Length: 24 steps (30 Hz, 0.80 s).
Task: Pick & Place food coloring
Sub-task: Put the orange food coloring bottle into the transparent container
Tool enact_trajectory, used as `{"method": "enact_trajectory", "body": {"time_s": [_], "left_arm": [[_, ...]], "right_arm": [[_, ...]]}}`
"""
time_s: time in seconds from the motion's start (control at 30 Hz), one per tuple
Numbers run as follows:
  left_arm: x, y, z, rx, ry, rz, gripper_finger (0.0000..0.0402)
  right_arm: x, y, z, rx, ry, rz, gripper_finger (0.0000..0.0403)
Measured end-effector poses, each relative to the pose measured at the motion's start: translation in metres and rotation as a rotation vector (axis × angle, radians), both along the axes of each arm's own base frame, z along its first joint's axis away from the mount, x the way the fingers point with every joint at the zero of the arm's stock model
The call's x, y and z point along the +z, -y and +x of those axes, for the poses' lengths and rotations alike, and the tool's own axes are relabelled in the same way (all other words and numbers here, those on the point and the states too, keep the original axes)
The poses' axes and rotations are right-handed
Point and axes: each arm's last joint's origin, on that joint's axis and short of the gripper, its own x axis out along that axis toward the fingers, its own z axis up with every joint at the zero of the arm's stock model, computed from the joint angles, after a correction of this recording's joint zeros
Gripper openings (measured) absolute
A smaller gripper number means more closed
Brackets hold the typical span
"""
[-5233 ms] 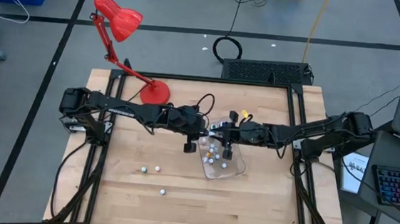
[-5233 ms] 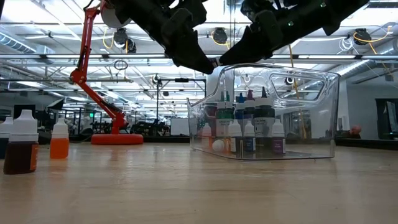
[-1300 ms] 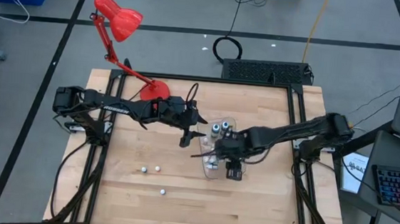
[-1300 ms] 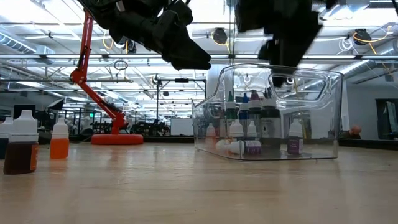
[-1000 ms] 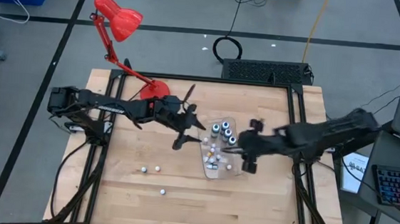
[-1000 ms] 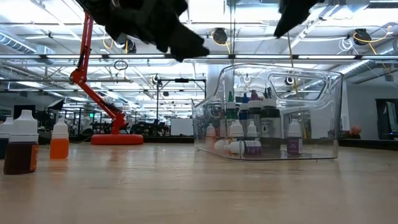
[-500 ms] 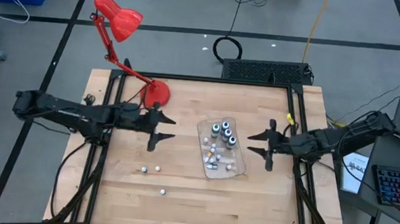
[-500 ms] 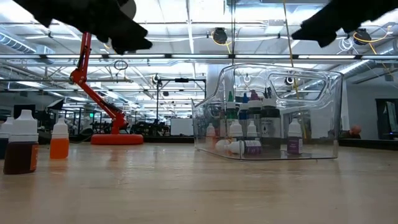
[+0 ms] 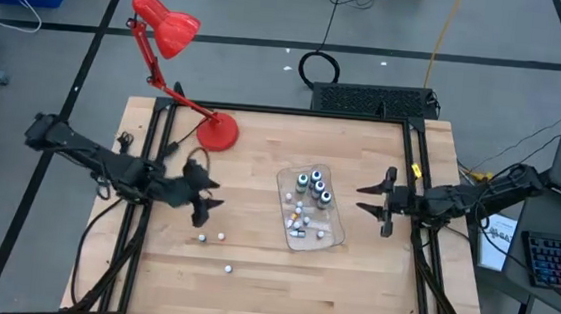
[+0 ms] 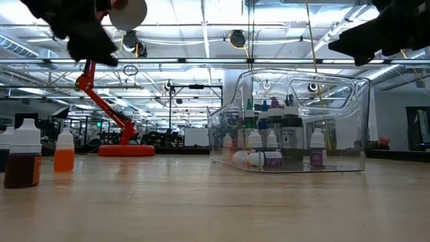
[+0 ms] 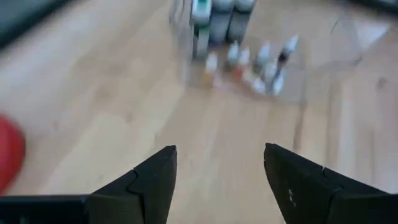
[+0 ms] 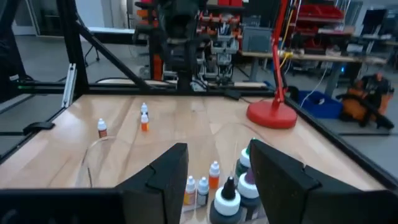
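The food coloring bottles [image 9: 307, 201] stand and lie inside a clear plastic tray [image 9: 332, 239] at the table's middle; four bigger ones [image 9: 312, 187] stand upright at its far end. Three more little bottles [image 9: 211, 238] stand loose on the wood near the left front. The low view shows all three: brown, orange and one cut off at the left edge. My left gripper [image 9: 209, 196] hangs open above the table, left of the tray. My right gripper [image 9: 362, 199] hangs open to the tray's right. Both wrist views show nothing between the fingers.
A red desk lamp stands with its base [image 9: 217, 130] at the table's far left, and its arm leans out past the far edge. Bare wood lies along the near edge and at the far right. Black frame rails [image 9: 423, 259] run down both sides.
Both arms have drawn back from the tray. My left gripper has gone toward the left edge and a little nearer, turning as it went. My right gripper has gone toward the right edge and risen to point level. The tray has barely shifted, but a little bottle in it has tipped over.
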Motion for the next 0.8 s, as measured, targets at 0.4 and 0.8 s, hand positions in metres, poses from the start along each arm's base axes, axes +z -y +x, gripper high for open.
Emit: {"method": "enact_trajectory", "body": {"time_s": [0.4,0.8], "left_arm": [[-0.018,0.038,0.065,0.098,-0.488,-0.098,0.0241],[-0.042,0.065,0.095,-0.115,-0.551,-0.228,0.0241]], "right_arm": [[0.002,0.001,-0.004,0.008,0.029,-0.071,0.016],[-0.002,0.004,-0.011,0.01,0.089,-0.089,0.016]]}}
